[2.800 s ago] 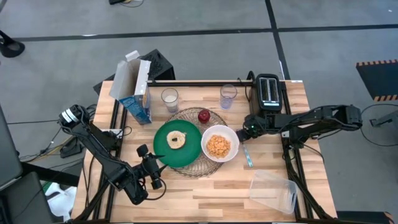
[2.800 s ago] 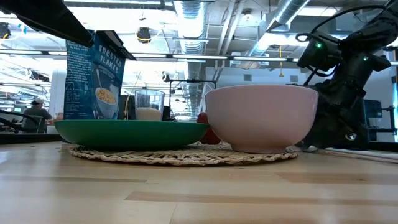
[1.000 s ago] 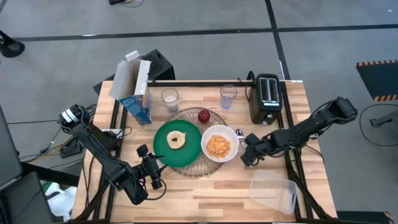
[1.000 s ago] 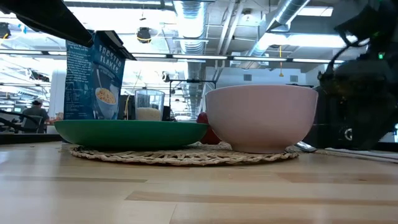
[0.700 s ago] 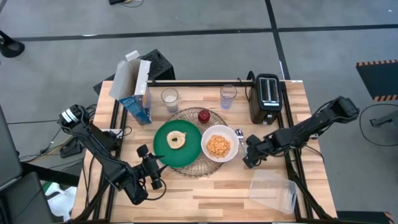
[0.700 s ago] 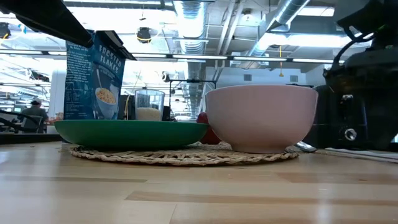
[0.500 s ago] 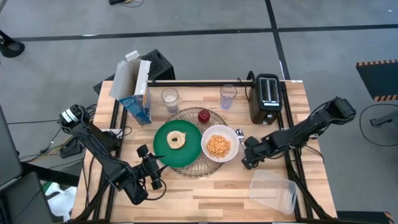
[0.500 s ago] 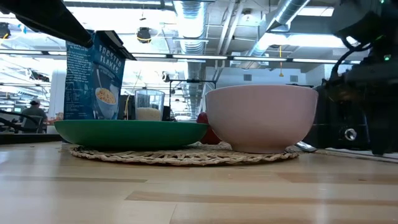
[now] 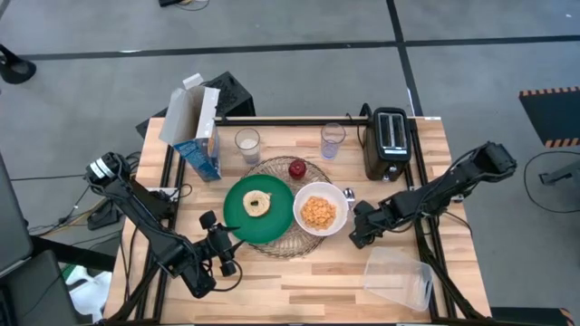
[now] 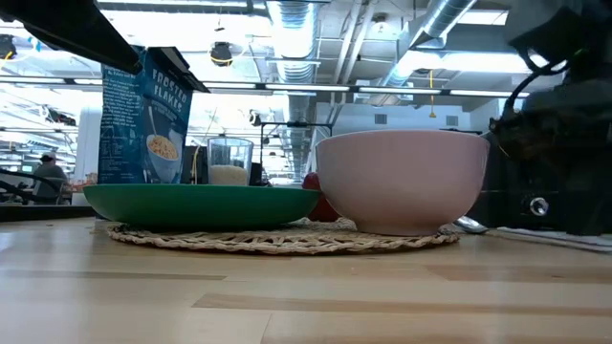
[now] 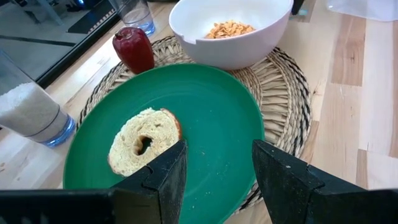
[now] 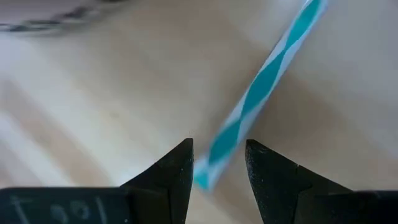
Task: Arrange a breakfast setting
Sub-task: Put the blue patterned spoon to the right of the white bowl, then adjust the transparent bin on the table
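Observation:
The round wire mat (image 9: 272, 169) carries the green plate (image 9: 237, 206) with the pale bagel (image 9: 257, 203), the white bowl (image 9: 296, 215) of orange cereal (image 9: 319, 212) and the red apple (image 9: 297, 168). Two clear glasses (image 9: 246, 143) (image 9: 333, 139) stand beyond the mat. The blue-handled spoon (image 9: 349, 193) lies on the table right of the bowl. My right gripper (image 9: 355, 235) is low over the spoon's handle (image 12: 261, 81), open, one finger on each side of the handle's free end. My left gripper (image 9: 217, 244) is open at the plate's near left rim, empty.
A black toaster (image 9: 391, 136) stands at the far right, just beyond the spoon. A clear plastic tub (image 9: 399, 278) lies on its side at the near right corner. An open cereal box (image 9: 195, 127) stands at the far left. Bare wood shows along the near edge.
My right gripper has stayed low over the spoon's handle, edging a little toward the table's near edge. The spoon lies where it was.

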You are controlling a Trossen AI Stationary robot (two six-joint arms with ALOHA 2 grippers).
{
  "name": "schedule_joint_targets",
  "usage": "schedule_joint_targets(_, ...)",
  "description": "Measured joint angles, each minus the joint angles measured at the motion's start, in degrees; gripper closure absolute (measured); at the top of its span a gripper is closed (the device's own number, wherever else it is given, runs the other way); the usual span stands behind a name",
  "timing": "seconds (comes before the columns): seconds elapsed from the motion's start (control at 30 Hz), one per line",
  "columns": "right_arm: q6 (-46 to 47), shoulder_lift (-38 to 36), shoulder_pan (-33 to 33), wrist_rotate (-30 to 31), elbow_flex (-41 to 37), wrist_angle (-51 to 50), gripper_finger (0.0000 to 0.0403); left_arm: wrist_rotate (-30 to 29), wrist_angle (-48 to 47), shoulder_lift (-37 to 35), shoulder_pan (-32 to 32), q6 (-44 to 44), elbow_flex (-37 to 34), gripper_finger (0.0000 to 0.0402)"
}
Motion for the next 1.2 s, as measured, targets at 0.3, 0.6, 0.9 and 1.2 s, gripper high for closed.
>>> schedule_joint_targets(0.3,0.7,1.3,-0.5,-0.7,0.1,5.2,0.0230,0.0,0.0,0.0,0.0,0.0,0.0,0.0230)
schedule_joint_targets(0.6,-0.6,1.3,-0.8,-0.3,0.1,5.5,0.0230,0.0,0.0,0.0,0.0,0.0,0.0,0.0230)
schedule_joint_targets(0.9,-2.2,0.9,-0.8,0.0,0.1,5.3,0.0230,0.1,0.0,0.0,0.0,0.0,0.0,0.0230)
schedule_joint_targets(1.2,-4.2,-4.1,2.2,-0.3,8.7,-5.0,0.0230,0.3,0.0,0.0,0.0,0.0,0.0,0.0230)
